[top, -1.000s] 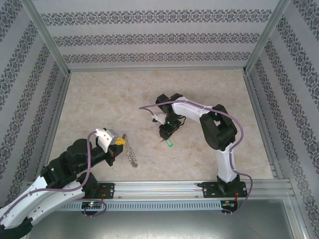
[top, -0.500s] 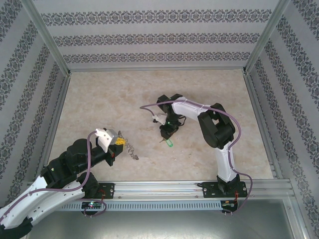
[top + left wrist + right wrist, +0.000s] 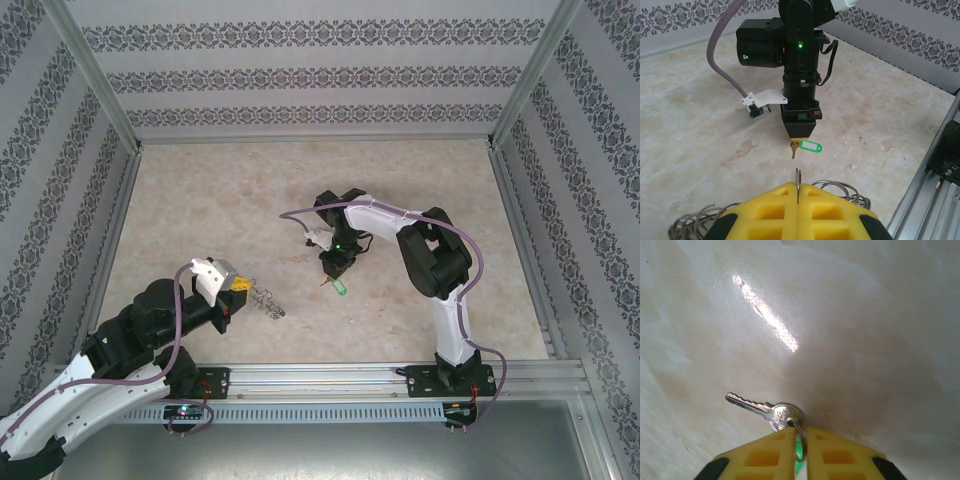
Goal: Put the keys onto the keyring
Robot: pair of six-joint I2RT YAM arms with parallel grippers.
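Nearest the arm bases, the left hand is clenched on the keyring. A thin stretch of the ring's wire stands pinched between the yellow pads, and its fringed coils spill out to either side. Those coils do not rest on the surface. Farther out and well apart, the right hand points straight down, its pads closing on the small loop that joins the key to the green tag. The key's blade lies flat on the surface, angled away from the pads, with the tag just beside it. The step in hand looks like securing this key and carrying it to the ring. The hold will be at the very fingertips on thin wire, so the key will likely swing once raised. A slow, vertical lift suits best, followed by a level approach. The left hand should hold steady and present the upright bit of wire, so that the loop can be lined up with it before anything is pushed.
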